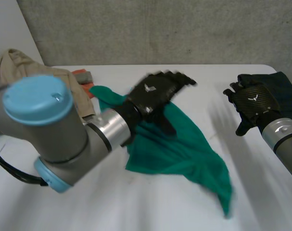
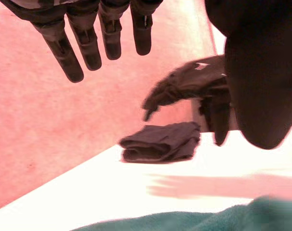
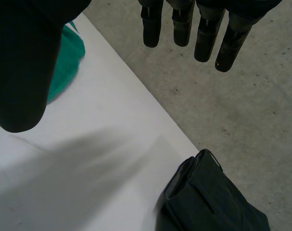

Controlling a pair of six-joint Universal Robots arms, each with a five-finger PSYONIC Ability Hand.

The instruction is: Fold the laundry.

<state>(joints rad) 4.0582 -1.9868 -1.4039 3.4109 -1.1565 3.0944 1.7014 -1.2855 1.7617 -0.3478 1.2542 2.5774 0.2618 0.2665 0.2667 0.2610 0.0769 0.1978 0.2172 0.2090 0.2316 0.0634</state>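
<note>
While over the green cloth [image 1: 184,149], left hand [image 1: 153,94] wide; right hand [image 1: 254,103] wide, dark garment [image 3: 213,202] in its wrist view.

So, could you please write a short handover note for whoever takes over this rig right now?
Left hand: open, holding nothing, above the green cloth.
Right hand: open, empty, beside the dark cloth.
Things: the green cloth lies crumpled in the middle of the table; the dark cloth sits at the far right corner; a beige garment is heaped at the far left.
Done: the dark cloth looks folded.
Left: fold the green cloth, probably the beige garment too.
</note>
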